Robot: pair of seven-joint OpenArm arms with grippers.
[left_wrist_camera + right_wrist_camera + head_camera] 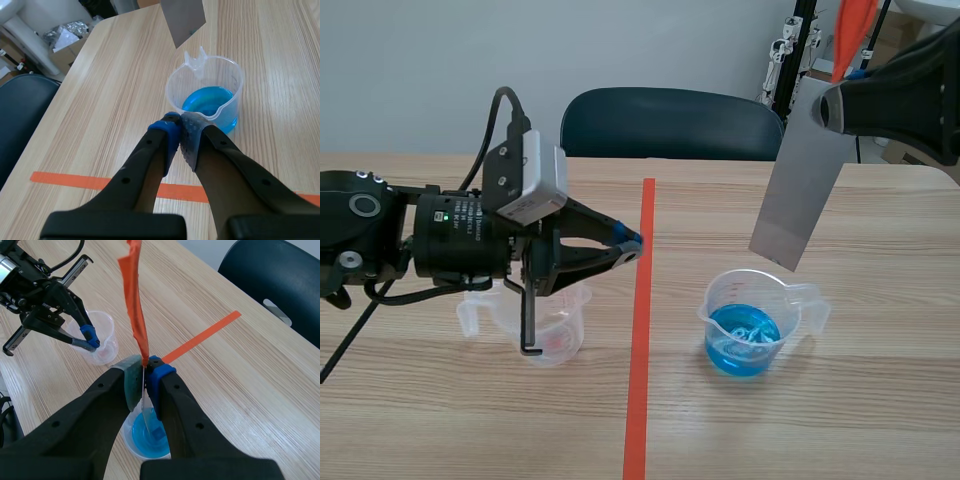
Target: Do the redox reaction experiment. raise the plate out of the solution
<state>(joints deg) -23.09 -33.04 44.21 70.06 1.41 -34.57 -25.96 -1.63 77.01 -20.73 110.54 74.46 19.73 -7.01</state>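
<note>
most of this step looks done: the grey plate hangs tilted in the air above the beaker, its lower corner just over the rim and out of the blue solution. your right gripper is clamped on the plate's upper end, a pad pressed to each face. an orange strip sticks up from between the same fingers. your left gripper has its pads closed together on nothing and hovers by a second clear cup, well apart from the beaker. judged from this, the raise is complete or very nearly so. what is left for you is to keep the plate clear of the rim and let any drips fall back into the beaker. you cannot tell from these views whether the plate's surface has changed.
</note>
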